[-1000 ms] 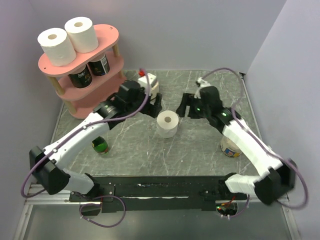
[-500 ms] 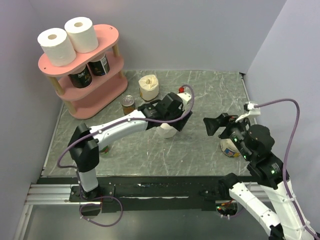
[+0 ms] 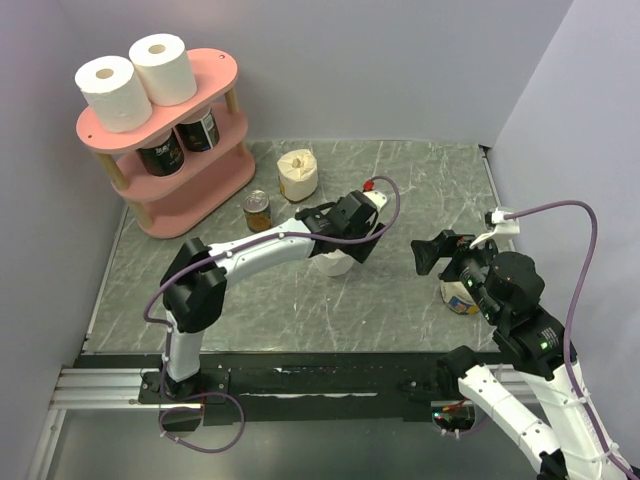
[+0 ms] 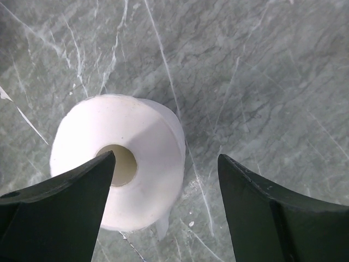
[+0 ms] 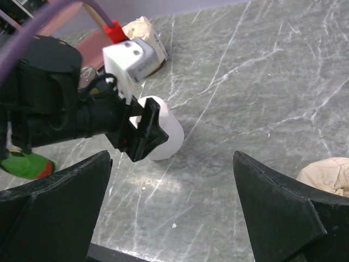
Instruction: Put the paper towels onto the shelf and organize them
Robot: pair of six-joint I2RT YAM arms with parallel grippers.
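Note:
One white paper towel roll (image 3: 335, 265) stands on end at the table's middle; it also shows in the left wrist view (image 4: 117, 164) and the right wrist view (image 5: 170, 131). My left gripper (image 3: 347, 247) hovers over it, open and empty, its left finger (image 4: 60, 204) over the roll's core and its right finger (image 4: 272, 207) over bare table. Two rolls (image 3: 105, 90) (image 3: 163, 68) stand on the top board of the pink shelf (image 3: 215, 70). A beige roll (image 3: 298, 173) stands at the back. My right gripper (image 3: 430, 253) is open and empty, right of the middle roll.
Two dark cans (image 3: 160, 152) (image 3: 200, 128) stand on the shelf's middle board. A small can (image 3: 257, 210) stands on the table near the shelf. Another roll (image 3: 460, 296) sits by my right arm, partly hidden. A green object (image 5: 24, 164) lies at the left.
My left arm swung from near the shelf to above the middle roll. My right arm drew back from the middle to the right. The rolls have not moved.

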